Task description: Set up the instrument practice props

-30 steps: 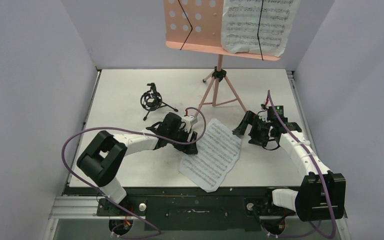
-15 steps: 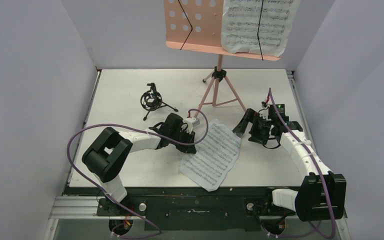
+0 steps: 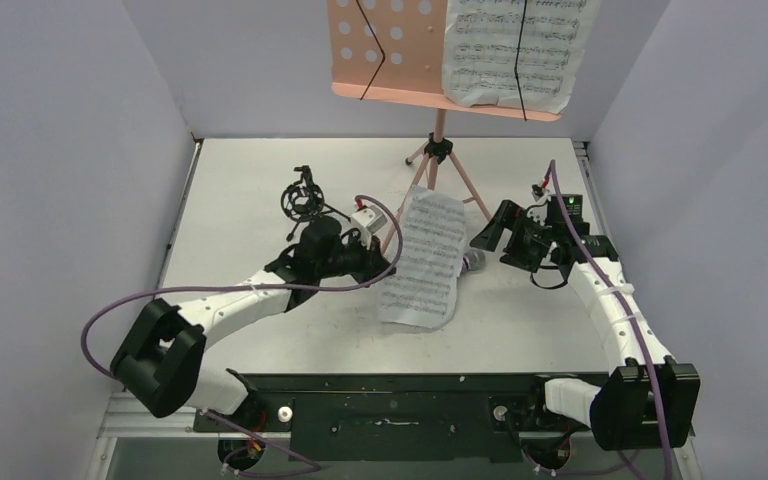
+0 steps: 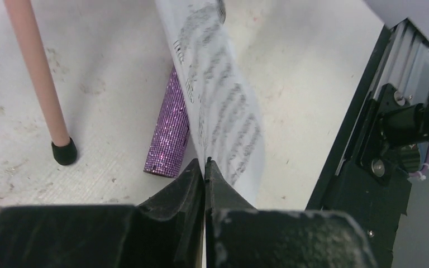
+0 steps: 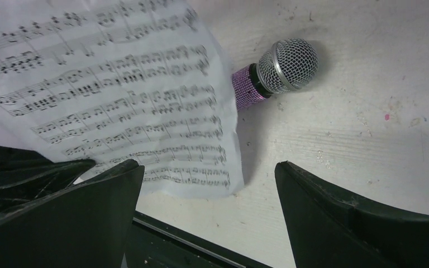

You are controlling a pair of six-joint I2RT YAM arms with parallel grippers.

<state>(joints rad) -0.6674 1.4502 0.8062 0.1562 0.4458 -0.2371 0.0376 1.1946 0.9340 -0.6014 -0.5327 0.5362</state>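
Since a second ago my left arm has lifted its gripper up off the table (image 3: 240,180). My left gripper (image 4: 205,167) has pressed its fingers together on one edge of the loose sheet of music (image 3: 425,255), so the sheet now stands up off the surface instead of lying flat. Lifting it has uncovered the microphone.

Toward the far left, the little black tripod (image 3: 305,200) stands just beyond my left wrist. The pinched sheet hangs over the middle of the table, its far end close to a leg of the music stand (image 3: 385,45). That stand sits at the middle of the far edge; its left half is bare and its right half carries a second sheet (image 3: 510,50). The microphone (image 5: 273,72) lies flat just right of the raised sheet. My right gripper (image 5: 208,170) hovers above it, spread wide and holding nothing.

I judge the step is carrying this sheet to the bare left half. To do it well, I should keep the pinch firm and lift slowly so the paper doesn't fold or catch the leg. Then I should seat its bottom edge on the stand's ledge before I let go.
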